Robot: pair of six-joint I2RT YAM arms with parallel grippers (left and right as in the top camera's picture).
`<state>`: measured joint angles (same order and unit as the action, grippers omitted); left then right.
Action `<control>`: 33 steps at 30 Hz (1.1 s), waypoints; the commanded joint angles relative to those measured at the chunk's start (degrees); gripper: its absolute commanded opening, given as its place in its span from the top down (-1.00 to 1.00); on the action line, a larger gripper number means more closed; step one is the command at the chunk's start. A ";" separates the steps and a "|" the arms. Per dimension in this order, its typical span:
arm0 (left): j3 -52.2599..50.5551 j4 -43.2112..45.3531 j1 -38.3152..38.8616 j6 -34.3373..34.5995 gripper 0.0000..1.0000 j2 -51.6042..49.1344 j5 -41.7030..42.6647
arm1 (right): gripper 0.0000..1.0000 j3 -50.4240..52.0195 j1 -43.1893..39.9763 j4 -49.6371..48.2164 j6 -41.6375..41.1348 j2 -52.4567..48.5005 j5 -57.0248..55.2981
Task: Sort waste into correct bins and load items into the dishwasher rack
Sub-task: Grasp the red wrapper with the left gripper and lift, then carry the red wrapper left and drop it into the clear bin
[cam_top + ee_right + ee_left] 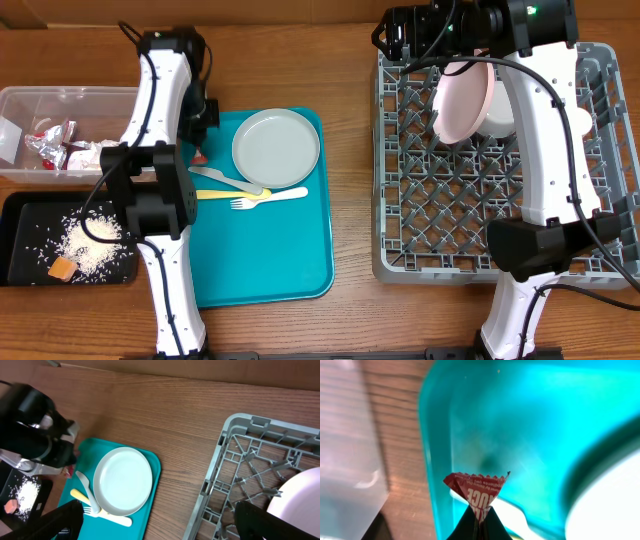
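Ready to carry left.
My left pincer point(480, 519) pinches the small red-and-white wrapper point(477, 487); the clear plastic rectangular tub point(70, 92) lies leftward.

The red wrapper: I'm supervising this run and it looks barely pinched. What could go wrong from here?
1. The left pincer is shut on only the lower tip of the wrapper, so it may slip out during a carry.
2. The clear tub, where other wrappers lie, sits right beside the black tray of rice; a short release could land it in the wrong bin.
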<state>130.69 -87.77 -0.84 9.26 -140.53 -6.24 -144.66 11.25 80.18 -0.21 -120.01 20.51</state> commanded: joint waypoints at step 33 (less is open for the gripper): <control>20.15 -9.05 -22.36 8.09 -0.34 2.84 17.59 | -1.00 0.07 -0.11 -0.24 0.26 0.90 -0.42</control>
<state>151.30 -96.40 -23.83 19.57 -138.87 3.81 -144.66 11.25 80.16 -0.19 -120.01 20.51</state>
